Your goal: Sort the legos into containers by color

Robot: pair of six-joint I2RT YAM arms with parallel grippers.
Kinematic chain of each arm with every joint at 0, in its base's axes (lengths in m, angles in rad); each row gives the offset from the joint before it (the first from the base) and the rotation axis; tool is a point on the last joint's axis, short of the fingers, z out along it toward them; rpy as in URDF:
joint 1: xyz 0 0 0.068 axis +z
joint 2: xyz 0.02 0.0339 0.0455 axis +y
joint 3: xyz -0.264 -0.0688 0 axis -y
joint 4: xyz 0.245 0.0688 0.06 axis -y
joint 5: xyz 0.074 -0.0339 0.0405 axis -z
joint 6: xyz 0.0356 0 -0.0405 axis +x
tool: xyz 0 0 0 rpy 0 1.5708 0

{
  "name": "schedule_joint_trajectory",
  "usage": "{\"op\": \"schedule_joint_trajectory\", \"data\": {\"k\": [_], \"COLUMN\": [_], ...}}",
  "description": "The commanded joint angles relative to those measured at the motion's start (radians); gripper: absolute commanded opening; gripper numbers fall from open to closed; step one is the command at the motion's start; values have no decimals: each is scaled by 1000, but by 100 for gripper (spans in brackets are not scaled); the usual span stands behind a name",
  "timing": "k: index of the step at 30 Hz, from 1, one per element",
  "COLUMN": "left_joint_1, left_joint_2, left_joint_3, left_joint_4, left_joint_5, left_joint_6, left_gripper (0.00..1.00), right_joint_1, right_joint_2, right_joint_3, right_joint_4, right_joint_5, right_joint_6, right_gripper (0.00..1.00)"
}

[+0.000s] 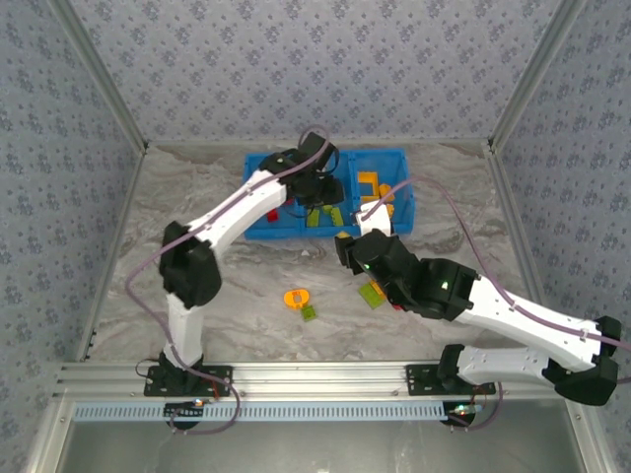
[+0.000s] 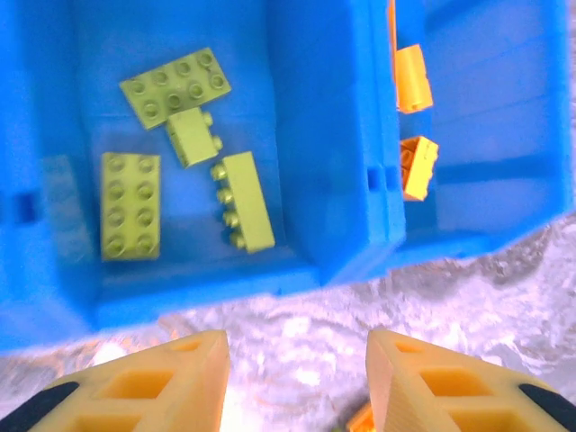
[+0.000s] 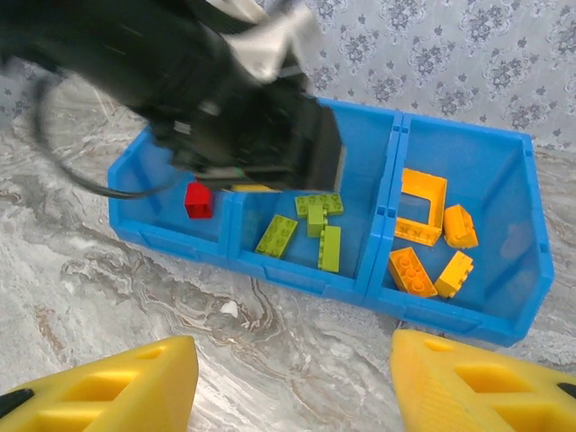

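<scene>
The left arm (image 1: 222,222) rises from its base at the lower left of the top view, bends at a dark elbow at mid left and stretches to the upper centre; the left gripper (image 1: 330,189) tips downward there; in the left wrist view its yellow fingers (image 2: 171,387) stand apart along the bottom edge, gripping nothing; the right arm (image 1: 523,315) folds at the lower right and runs back toward the centre; the right gripper (image 1: 347,248) holds its fingers (image 3: 486,387) spread wide, empty.

Marbled table (image 1: 197,296): blue bin (image 1: 262,232), orange ring (image 1: 296,297), green bricks (image 1: 372,294).
</scene>
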Motion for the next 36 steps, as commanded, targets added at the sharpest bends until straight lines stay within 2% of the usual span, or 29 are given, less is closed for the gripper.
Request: {"op": "schedule_joint_trajectory", "data": {"k": [1, 5, 9, 13, 16, 20, 24, 26, 32, 36], "left_joint_1": [-35, -63, -67, -74, -75, -80, -99, -98, -98, -99], "left_joint_2": [-189, -431, -699, -991, -1187, -1380, -1557, -1610, -1632, -1596], "left_joint_3": [-134, -377, -646, -867, -992, -1109, -1138, -1128, -1133, -1138], "left_joint_4": [17, -39, -79, -97, -94, -110, -197, -266, -280, -232], "left_joint_5": [-121, -199, -197, -118, -29, 92, 103, 78, 68, 69], "left_joint_6": [-18, -47, -80, -111, -147, -194, -229, -234, -248, -239], "left_gripper": [46, 47, 51, 55, 59, 61, 63, 64, 64, 64], "right_joint_1": [-9, -10, 16, 4, -4, -4, -11, -7, -5, -8], "right_joint_2": [-7, 53, 141, 255, 374, 518, 640, 698, 785, 821], "right_joint_3": [-5, -38, -106, -145, -129, -63, 9, 45, 118, 138], "right_joint_4": [-64, -48, 72, 112, 104, 72, 38, 23, 21, 8], "right_joint_5": [-47, -190, -437, -644, -730, -722, -707, -672, -562, -566], "right_joint_6": [39, 51, -79, -252, -358, -442, -503, -521, -548, -567], "right_gripper": [63, 66, 69, 75, 80, 82, 85, 98, 99, 98]}}
